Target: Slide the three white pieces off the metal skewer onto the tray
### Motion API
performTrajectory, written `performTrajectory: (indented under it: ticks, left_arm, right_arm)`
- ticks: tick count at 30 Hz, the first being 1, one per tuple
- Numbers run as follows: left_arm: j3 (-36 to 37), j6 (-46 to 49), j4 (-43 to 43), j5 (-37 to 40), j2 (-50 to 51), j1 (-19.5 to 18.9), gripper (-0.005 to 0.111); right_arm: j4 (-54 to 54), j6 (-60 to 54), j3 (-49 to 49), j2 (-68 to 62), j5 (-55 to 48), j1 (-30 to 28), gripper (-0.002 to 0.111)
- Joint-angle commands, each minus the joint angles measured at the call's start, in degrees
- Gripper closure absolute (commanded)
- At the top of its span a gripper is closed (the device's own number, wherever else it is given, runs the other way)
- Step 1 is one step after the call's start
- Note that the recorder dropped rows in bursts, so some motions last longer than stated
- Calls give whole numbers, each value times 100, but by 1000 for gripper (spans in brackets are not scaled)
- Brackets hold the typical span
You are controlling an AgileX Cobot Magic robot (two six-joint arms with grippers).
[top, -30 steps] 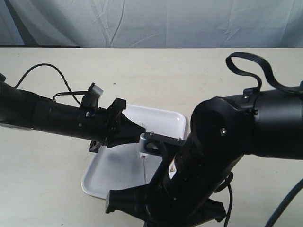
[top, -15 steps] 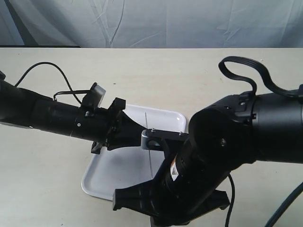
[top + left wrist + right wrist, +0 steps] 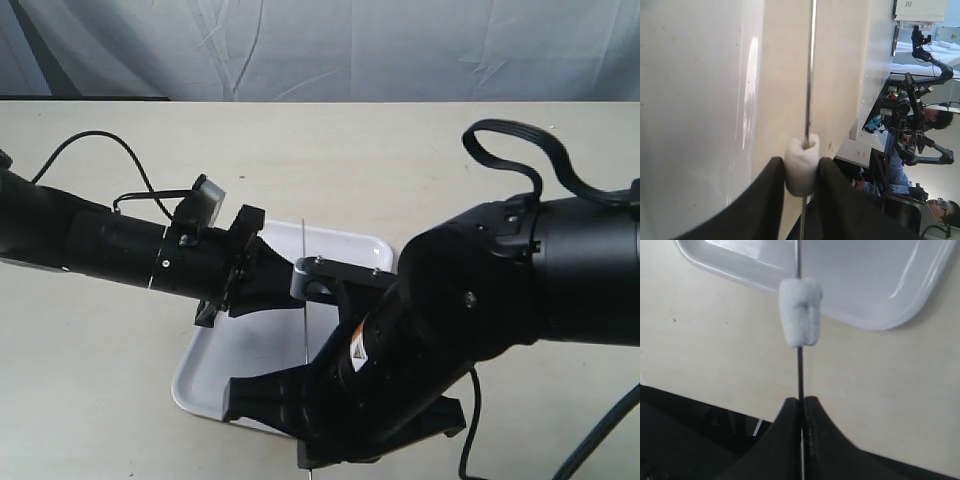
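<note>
White pieces (image 3: pixel 800 310) sit threaded on the metal skewer (image 3: pixel 799 370) above the tray (image 3: pixel 865 287), none visibly dropped; right gripper (image 3: pixel 801 402) clamps the rod, left gripper (image 3: pixel 801 166) pinches one piece, so stripping seems barely begun.

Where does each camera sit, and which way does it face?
Exterior: above the table, facing across it to the cloth backdrop; shows left arm, right arm, tray, metal skewer.
Left wrist: on the left arm, looking along the left gripper, its fingers pinching a white piece.
Right wrist: on the right arm, looking along the right gripper, shut on the skewer.
Both wrist views share skewer and tray.
</note>
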State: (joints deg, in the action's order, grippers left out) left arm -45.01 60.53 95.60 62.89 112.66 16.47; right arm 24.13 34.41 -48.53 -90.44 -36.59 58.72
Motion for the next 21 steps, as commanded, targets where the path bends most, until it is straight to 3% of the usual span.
performTrajectory:
  ticks: [1,9,21]
  left_arm:
    - [-18,-3,125,34,-1,-24,84]
    - [-18,-3,281,7,-1,-24,85]
    - [-152,8,372,-766,-1,-148,88]
  right_arm:
    - [305,-256,10,44,-19,-6,109]
    - [625,-424,10,44,-557,-6,109]
    - [1303,-752,10,157,-1706,242,109]
